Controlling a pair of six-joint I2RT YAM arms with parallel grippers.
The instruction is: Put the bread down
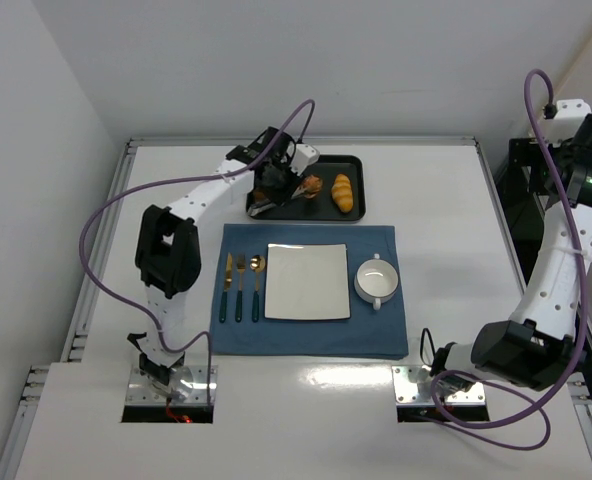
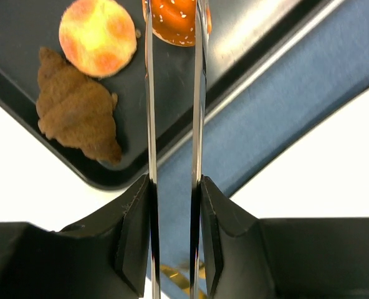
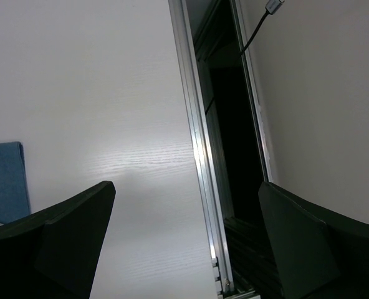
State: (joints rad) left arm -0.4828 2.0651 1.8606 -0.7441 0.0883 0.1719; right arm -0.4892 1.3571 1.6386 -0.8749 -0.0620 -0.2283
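Note:
The bread [image 2: 174, 20] is a glossy orange-brown bun with pale seeds. It sits between the two tips of metal tongs [image 2: 149, 99] over the black tray [image 2: 247, 37]. In the top view the bread [image 1: 311, 186] is at the tray's [image 1: 361, 165] middle. My left gripper [image 2: 175, 182] is shut on the tongs' two arms, and in the top view my left gripper [image 1: 274, 178] is over the tray's left end. I cannot tell whether the bread is lifted. My right gripper [image 3: 186, 199] is open and empty, over the table's right edge.
On the tray lie a rounder pale bun [image 2: 97, 36], a brown croissant [image 2: 78, 112] and a yellow ridged roll [image 1: 343, 193]. Nearer is a blue mat [image 1: 311, 338] with a white square plate [image 1: 307, 282], a white bowl [image 1: 377, 281] and cutlery [image 1: 241, 285].

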